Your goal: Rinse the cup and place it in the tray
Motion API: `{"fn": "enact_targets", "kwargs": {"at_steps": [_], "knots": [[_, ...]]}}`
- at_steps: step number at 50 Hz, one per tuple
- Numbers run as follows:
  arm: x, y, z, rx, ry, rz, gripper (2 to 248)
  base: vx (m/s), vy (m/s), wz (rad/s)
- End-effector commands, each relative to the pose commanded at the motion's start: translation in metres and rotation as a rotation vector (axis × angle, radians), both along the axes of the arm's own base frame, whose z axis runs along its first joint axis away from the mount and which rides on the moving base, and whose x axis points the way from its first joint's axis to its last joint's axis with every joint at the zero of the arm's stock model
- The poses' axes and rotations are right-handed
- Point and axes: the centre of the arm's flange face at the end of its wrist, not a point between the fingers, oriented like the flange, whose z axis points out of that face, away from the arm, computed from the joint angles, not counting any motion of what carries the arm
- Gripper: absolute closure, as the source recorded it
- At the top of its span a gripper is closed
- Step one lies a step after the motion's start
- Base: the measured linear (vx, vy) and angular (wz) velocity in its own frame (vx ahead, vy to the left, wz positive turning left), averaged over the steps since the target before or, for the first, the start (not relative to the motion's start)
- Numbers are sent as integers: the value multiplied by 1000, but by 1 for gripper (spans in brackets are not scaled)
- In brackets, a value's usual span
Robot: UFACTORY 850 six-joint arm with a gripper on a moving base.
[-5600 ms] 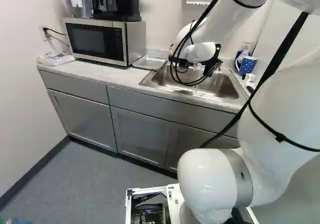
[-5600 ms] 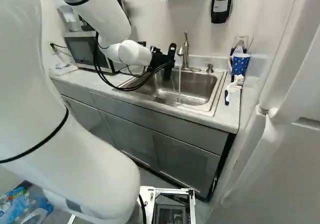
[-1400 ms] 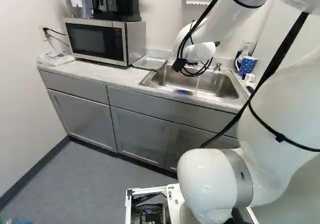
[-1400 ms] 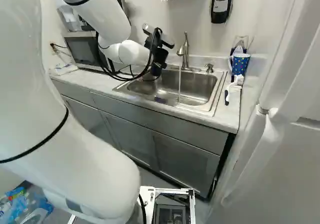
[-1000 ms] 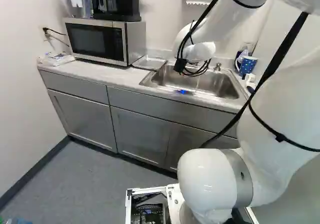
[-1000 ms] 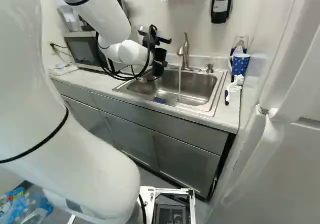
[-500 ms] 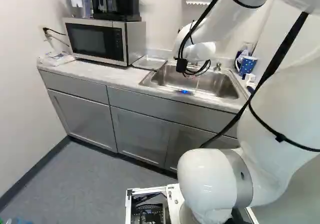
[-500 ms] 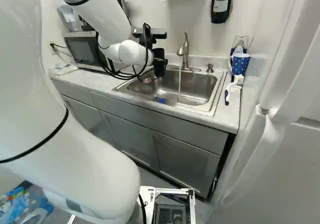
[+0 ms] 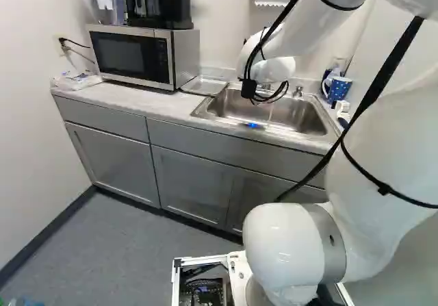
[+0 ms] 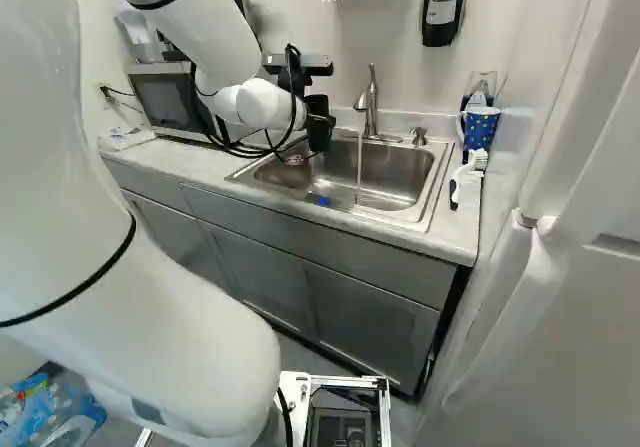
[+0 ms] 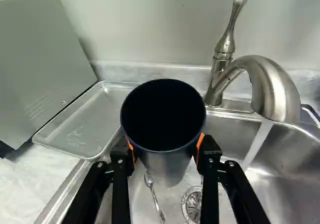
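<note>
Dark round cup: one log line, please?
Cup: held by black, orange-padded fingers over steel sink | metal faucet: running, missing cup | shallow metal tray: beside sink

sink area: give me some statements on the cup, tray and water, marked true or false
The fingers hold the cup between them. True.
The cup stands on the tray. False: it is held over the sink, and the tray lies beside the sink.
Water runs from the tap. True.
The water falls into the cup. False: it falls into the sink, beside the cup.
A spoon lies in the sink. True.
</note>
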Motion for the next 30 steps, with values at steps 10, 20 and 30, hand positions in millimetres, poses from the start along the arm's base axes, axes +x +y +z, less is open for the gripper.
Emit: {"fn": "enact_targets", "kwargs": {"at_steps": [10, 20, 30], "knots": [[13, 8, 11, -2, -20, 20, 124, 0, 0, 0], [26, 20, 22, -3, -41, 46, 124, 0, 0, 0], [36, 34, 33, -4, -62, 75, 124, 0, 0, 0]]}}
